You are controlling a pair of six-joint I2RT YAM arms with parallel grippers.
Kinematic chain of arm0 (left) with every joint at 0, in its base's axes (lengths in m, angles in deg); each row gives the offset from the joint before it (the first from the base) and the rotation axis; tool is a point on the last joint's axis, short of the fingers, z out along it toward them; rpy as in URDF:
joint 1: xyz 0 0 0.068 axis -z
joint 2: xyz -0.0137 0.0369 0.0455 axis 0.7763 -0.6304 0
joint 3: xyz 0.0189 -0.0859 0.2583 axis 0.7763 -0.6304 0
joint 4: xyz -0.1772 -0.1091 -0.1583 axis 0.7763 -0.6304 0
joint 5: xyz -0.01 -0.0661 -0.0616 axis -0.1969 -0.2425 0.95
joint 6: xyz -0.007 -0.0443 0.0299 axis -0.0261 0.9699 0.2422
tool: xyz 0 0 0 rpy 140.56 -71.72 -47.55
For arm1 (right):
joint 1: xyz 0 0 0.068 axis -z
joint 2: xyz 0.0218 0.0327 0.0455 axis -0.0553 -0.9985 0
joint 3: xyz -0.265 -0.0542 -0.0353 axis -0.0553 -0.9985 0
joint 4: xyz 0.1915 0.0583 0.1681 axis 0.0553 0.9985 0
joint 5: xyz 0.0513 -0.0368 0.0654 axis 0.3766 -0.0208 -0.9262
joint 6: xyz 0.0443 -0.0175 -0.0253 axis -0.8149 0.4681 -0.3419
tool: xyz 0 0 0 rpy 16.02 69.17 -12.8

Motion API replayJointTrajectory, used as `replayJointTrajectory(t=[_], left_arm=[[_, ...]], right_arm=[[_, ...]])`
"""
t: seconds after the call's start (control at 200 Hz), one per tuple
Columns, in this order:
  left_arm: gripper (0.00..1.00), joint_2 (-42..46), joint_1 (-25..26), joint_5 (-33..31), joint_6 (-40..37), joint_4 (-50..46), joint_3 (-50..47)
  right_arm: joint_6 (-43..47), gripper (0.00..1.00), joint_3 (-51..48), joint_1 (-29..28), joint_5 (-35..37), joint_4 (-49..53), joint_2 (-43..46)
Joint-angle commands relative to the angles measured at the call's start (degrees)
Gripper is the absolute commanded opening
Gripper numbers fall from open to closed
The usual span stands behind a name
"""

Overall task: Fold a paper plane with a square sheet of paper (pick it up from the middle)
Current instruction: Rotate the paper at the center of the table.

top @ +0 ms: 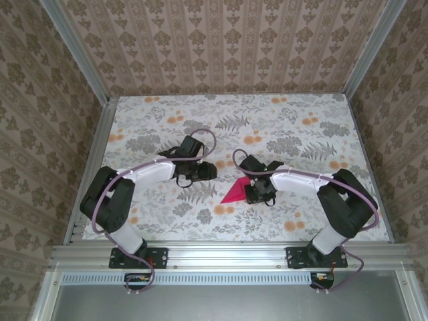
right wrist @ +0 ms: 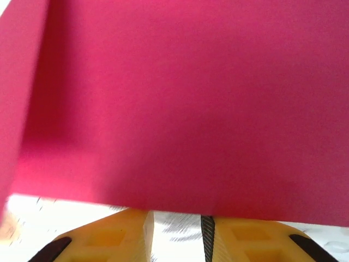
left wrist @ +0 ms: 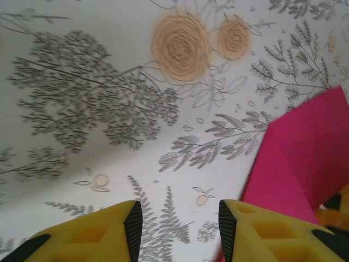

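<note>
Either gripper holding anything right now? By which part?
Nothing held: left gripper jaws empty; right gripper jaws slightly apart, paper edge just beyond their tips.

Left arm (top: 148,172): upper link leans out to the left from its base, and the white forearm reaches inward toward the middle.
Left claw (top: 202,172): low over the counter (top: 287,127), pointing right, toward the other arm.
Left fingers (left wrist: 90,237): yellow with dark inner pads, standing apart; the gap between them is clear and holds nothing.
Right arm (top: 299,180): mirrors the left, with its elbow pushed out to the right and its forearm reaching inward.
Right claw (top: 259,190): low, pointing left, near the left claw but not touching it.
Right fingers (right wrist: 109,240): yellow with dark pads, set closer together than the left pair; a narrow gap shows between the tips.
</note>
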Motion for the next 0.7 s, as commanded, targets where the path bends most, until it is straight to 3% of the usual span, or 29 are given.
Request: replayJointTrajectory(t=[0.0,0.27,0.485,0.695], left_arm=[[0.42,-1.5,1.8,2.4,1.2,1.8,1.8],[0.39,-3.7,5.9,4.6,3.4,5.9,1.9],[0.38,-5.7,7.1,6.4,5.5,8.7,1.9],[0.44,0.5,4.0,2.9,8.1,8.9,-2.2]], right_arm=[[2.3,0.31,2.9,2.4,4.9,-2.1,-2.9],[3.3,0.33,7.6,5.8,7.8,-5.8,-7.1],[2.2,0.37,11.8,7.6,6.2,-7.7,-10.7],[-0.8,0.39,10.8,7.7,6.0,-7.7,-2.1]])
